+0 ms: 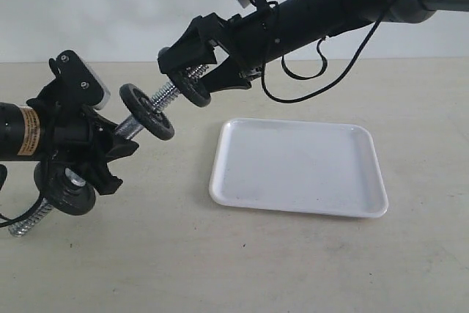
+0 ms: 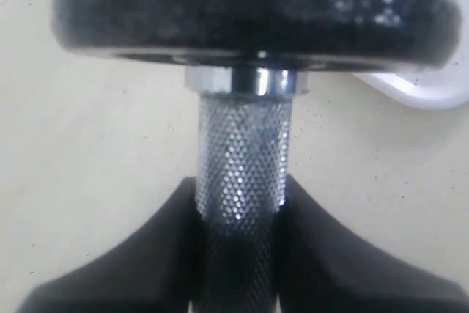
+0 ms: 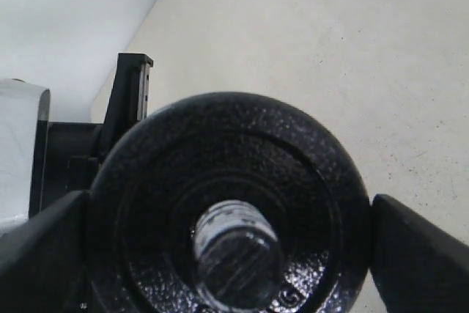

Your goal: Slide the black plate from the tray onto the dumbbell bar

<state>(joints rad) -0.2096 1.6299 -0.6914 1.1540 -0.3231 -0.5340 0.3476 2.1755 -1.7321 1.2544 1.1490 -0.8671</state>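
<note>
Now the beige counter (image 1: 293,269) carries the white tray (image 1: 297,170) toward its right. Left of the tray, the bar (image 1: 167,95) slants up to the right, clear of the counter. The left hand (image 1: 116,160) is clenched on the bar's knurled middle, between the lower disc (image 1: 64,190) and the upper disc (image 1: 146,111). The right hand (image 1: 187,72) grasps the black plate (image 1: 196,93) by its rim, jaws wide. The plate is off the tray, on the bar's threaded upper end, whose tip pokes through its hole.
</note>
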